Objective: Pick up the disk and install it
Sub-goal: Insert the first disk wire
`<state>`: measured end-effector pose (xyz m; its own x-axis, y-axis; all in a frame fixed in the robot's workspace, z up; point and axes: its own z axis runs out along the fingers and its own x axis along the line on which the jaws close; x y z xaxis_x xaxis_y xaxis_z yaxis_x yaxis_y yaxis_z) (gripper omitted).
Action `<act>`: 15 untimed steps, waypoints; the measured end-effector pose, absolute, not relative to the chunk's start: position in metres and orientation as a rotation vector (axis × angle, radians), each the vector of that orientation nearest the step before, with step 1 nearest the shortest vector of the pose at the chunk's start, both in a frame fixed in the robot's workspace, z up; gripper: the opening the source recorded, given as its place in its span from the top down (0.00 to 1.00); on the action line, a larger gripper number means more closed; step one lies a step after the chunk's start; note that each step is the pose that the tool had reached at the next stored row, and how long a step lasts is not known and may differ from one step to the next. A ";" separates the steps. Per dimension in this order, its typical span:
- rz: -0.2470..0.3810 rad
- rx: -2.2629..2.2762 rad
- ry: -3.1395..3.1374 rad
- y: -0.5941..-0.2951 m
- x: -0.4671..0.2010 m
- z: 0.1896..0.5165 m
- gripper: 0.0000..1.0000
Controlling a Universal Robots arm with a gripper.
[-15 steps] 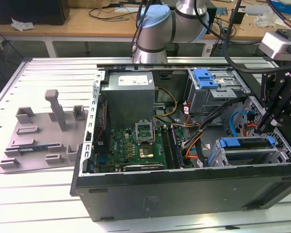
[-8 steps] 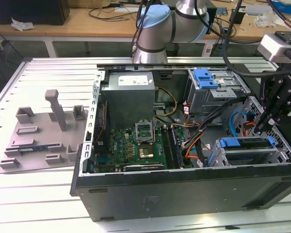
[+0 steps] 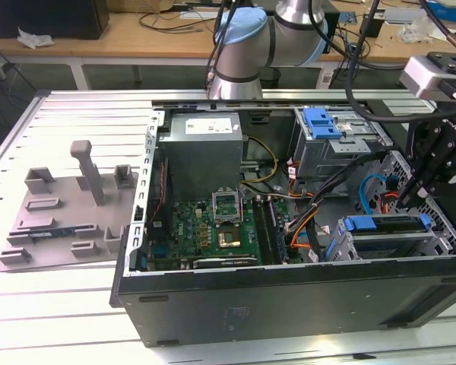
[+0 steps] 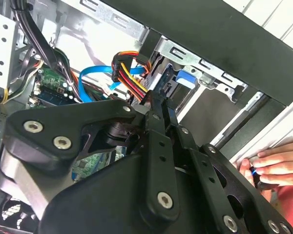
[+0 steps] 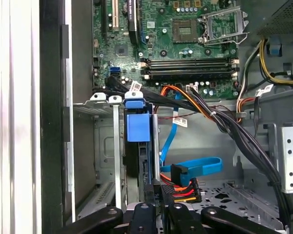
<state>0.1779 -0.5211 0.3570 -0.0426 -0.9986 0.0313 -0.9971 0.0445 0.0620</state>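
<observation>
The disk (image 3: 387,226), silver in a blue carrier bracket, sits in the slot of the lower drive cage (image 3: 399,249) at the exterior view's right, inside the open computer case. In the first wrist view the disk (image 5: 137,127) stands edge-on between the cage's metal walls (image 5: 105,146), its blue tab toward the motherboard. My gripper (image 3: 415,195) reaches down onto the disk's end, its black fingers (image 5: 145,217) close together on the cable connector there. In the second wrist view the gripper (image 4: 158,105) meets the connector at the cage.
Blue data cables (image 5: 195,168) and a coloured power cable bundle (image 5: 183,187) lie right beside the disk. A second cage with a blue tab (image 3: 323,125) stands further back. The motherboard (image 3: 213,224) fills the case's middle. A person's hand (image 4: 276,165) rests outside the case wall. A grey fixture (image 3: 68,205) lies on the table.
</observation>
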 end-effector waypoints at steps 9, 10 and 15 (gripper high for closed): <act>-0.034 2.123 -2.224 -0.526 0.178 0.356 0.84; -0.034 2.123 -2.224 -0.527 0.178 0.356 0.84; -0.034 2.123 -2.224 -0.528 0.178 0.354 0.84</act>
